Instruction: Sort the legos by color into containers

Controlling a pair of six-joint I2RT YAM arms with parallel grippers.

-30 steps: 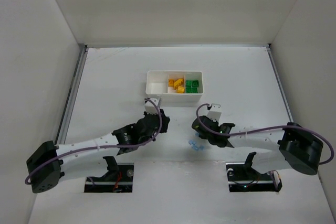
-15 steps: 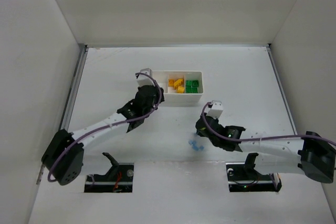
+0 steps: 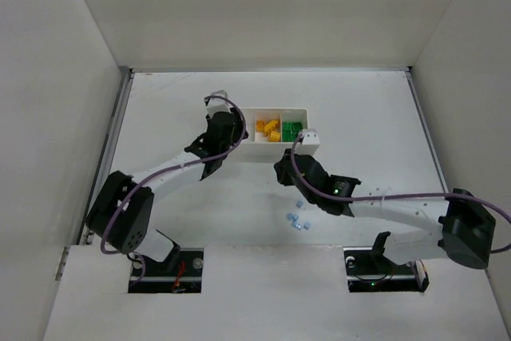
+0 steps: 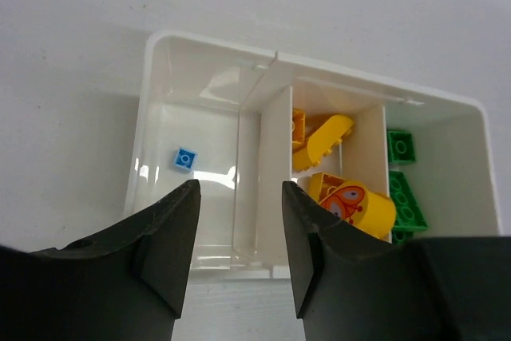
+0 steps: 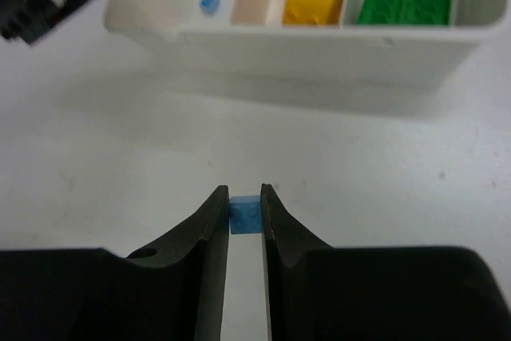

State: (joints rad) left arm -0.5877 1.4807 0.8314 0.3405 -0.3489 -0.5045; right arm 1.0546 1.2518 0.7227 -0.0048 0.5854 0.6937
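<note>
The white tray (image 3: 279, 110) has three compartments: green legos (image 3: 292, 128) on the right, yellow ones (image 3: 268, 130) in the middle. My left gripper (image 3: 231, 132) hovers open over the left compartment. In the left wrist view one tiny blue brick (image 4: 185, 159) lies loose on that compartment's floor, ahead of the empty left gripper (image 4: 239, 213). The right gripper (image 5: 245, 197) is shut on another small blue brick (image 5: 245, 215), well above the table in front of the tray's near wall (image 5: 319, 49). A small cluster of blue bricks (image 3: 296, 222) lies on the table behind my right gripper (image 3: 282, 172).
White walls enclose the table on three sides. The two arms come close together near the tray. Both arm bases (image 3: 168, 265) sit at the near edge. A printed yellow cylinder piece (image 4: 358, 205) lies among the yellow bricks.
My left gripper has travelled up to the tray and opened; a blue brick now lies in the left compartment. The right arm has swung from the loose blue bricks toward the tray, still shut.
</note>
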